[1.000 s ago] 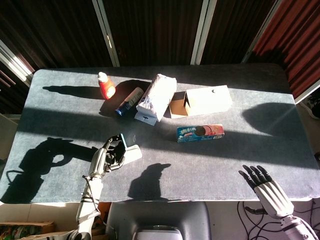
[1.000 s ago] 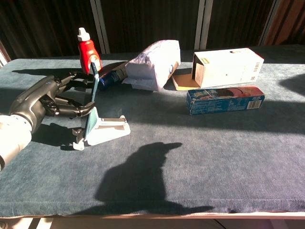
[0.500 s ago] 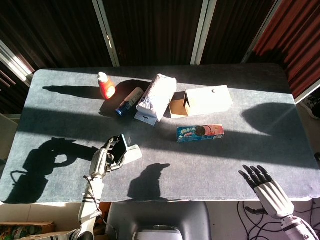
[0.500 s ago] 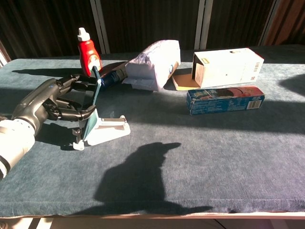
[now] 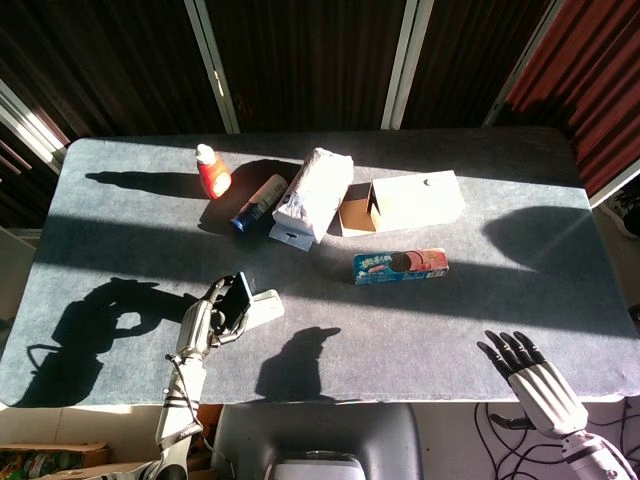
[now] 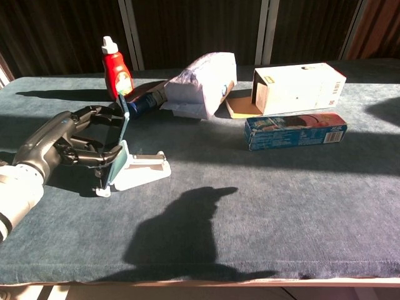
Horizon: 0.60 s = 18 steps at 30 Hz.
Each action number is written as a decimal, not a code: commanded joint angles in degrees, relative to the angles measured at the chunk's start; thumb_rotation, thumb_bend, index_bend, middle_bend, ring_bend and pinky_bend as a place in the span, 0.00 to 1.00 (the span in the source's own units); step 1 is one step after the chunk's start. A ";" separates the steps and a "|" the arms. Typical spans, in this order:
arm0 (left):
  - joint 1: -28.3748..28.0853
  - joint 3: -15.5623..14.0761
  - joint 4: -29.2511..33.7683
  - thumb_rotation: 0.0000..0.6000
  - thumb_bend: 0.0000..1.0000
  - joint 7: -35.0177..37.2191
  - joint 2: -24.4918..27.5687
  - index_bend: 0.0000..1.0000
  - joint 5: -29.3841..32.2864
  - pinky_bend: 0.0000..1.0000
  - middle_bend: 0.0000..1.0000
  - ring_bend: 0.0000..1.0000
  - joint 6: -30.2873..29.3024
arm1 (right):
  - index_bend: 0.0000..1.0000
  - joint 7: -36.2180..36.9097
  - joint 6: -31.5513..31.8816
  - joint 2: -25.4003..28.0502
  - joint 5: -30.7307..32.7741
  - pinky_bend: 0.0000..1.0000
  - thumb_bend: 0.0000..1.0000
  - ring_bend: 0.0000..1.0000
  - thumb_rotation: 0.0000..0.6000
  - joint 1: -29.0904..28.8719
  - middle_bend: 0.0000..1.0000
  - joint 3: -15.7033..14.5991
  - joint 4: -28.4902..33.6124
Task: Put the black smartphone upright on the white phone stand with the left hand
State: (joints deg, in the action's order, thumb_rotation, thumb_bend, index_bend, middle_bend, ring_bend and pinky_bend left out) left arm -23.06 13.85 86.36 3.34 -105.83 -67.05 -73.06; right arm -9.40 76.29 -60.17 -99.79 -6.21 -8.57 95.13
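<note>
The black smartphone stands on edge, tilted, its lower end on the white phone stand at the table's front left. My left hand grips the phone from the left, fingers at its top and bottom edges. From above, the phone leans over the stand with the left hand beside it. My right hand hovers open past the table's front right edge, fingers spread, holding nothing.
A red bottle, a blue tube, a white bag, an open white carton and a blue biscuit box lie across the middle and back. Hard shadows cross the grey table.
The left hand has lowered and tilted the phone, bringing its lower end down onto the stand. The right hand has not moved.
</note>
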 commanded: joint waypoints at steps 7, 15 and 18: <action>0.15 0.07 -1.61 1.00 0.56 0.78 -1.06 0.91 -0.47 0.25 1.00 0.74 -0.03 | 0.00 0.30 0.20 0.14 -0.14 0.00 0.23 0.00 1.00 0.04 0.00 -0.04 -0.05; 0.53 -0.09 -2.32 1.00 0.52 2.69 -0.99 0.83 -1.18 0.26 1.00 0.72 0.44 | 0.00 0.17 0.05 0.07 -0.14 0.00 0.23 0.00 1.00 -0.01 0.00 -0.05 -0.03; 0.62 -0.33 -2.71 1.00 0.50 3.60 -0.73 0.76 -1.88 0.25 0.97 0.68 0.66 | 0.00 0.08 -0.02 0.04 -0.12 0.00 0.23 0.00 1.00 -0.02 0.00 -0.05 -0.04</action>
State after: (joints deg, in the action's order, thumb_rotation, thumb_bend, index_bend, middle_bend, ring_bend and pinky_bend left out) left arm -22.50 13.62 83.82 6.67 -106.66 -68.67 -72.40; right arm -9.32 76.28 -60.13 -99.91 -6.23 -8.61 95.09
